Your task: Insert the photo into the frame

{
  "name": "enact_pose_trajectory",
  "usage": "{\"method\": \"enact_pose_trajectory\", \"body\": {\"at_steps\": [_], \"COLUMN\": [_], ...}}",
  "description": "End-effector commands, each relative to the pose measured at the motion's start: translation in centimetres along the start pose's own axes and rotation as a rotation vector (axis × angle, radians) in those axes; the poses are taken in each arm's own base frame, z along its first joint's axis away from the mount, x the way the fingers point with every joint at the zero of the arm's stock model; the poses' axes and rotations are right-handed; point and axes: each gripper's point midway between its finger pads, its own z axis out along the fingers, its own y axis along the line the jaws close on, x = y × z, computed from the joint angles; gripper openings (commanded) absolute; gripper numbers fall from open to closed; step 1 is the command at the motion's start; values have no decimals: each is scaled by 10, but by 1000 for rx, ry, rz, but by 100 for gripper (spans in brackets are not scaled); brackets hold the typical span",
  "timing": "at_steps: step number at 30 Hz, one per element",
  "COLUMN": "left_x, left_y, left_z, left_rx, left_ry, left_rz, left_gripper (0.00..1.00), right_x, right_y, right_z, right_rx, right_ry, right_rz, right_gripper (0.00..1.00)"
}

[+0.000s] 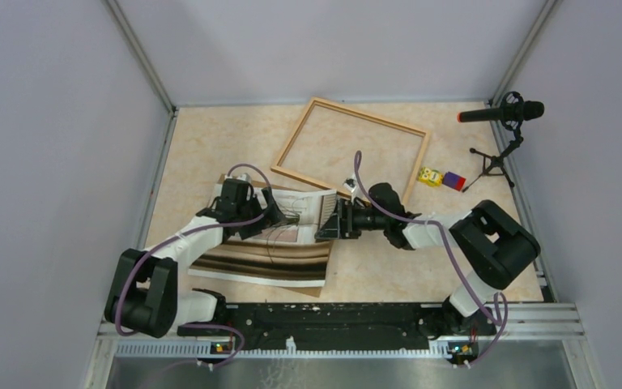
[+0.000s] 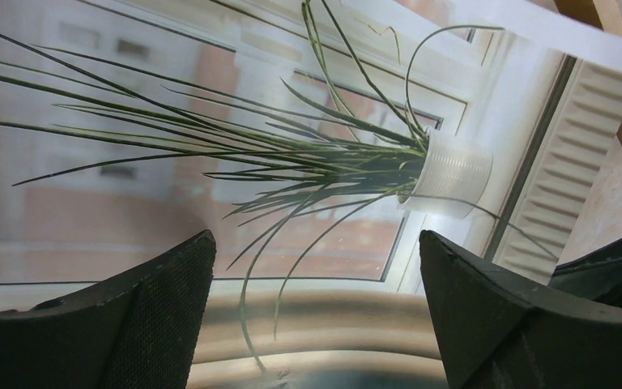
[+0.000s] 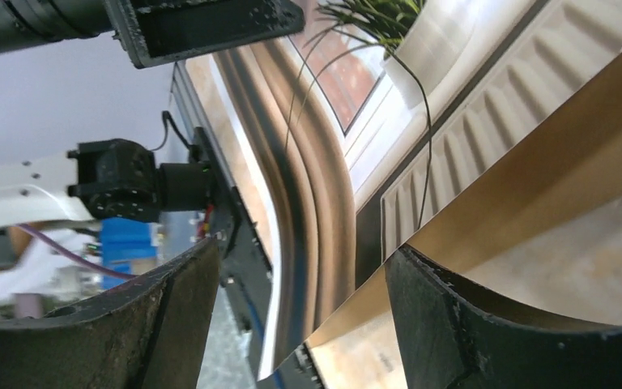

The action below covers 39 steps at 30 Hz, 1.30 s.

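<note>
Under the left gripper lies the photo, face up and flat, on a tan board that peeks out past its edges. The left fingers are spread as wide as they go and hold nothing; they hover just over the grass blades. Over at the photo's other side, the right gripper comes in low with its jaws well apart. The board's edge runs between them, nothing clamped that I can see.

Now, handling. It's paper: light, floppy, easy to crease and slick on that board. My call is to take it by the edge beside the right fingertips, where the sheet seems to lift a little. Pinch it shallow and let the left hand steady the far side so it doesn't sag or fold.

Orientation: the long axis looks to run from the left gripper across to the right one, though the view makes that hard to be sure of. The brown bands sit behind the left fingertips, toward the arm bases. Just beyond both grippers sits the frame, empty, flat and turned at an angle to the photo, so the print will need rotating to match.
</note>
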Motion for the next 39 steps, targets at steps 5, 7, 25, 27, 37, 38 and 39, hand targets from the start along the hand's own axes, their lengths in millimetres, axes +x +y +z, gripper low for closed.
{"method": "enact_pose_trajectory", "body": {"at_steps": [5, 7, 25, 27, 37, 38, 39], "left_x": [0, -2, 2, 4, 2, 2, 1], "left_y": [-2, -3, 1, 2, 0, 1, 1], "left_z": [-14, -16, -15, -14, -19, -19, -20], "left_rx": [15, 22, 6, 4, 7, 3, 2], "left_ry": [-22, -36, -16, -7, -4, -6, -9], "left_rz": [55, 63, 86, 85, 106, 108, 111], "left_gripper": [99, 99, 99, 99, 99, 99, 99], "right_x": [-46, -42, -7, -11, 10, 16, 25], "right_y": [55, 55, 27, 21, -8, -9, -7], "right_z": [-8, -7, -23, -24, -22, -20, -17], "right_rx": [-179, -208, -26, 51, 287, 273, 244], "right_ry": [-204, -188, -133, -128, -53, -31, -18], "right_rz": [-645, -710, -1513, -1579, -1996, -1999, -2009], "right_gripper": [82, 83, 97, 98, 94, 93, 93]}}
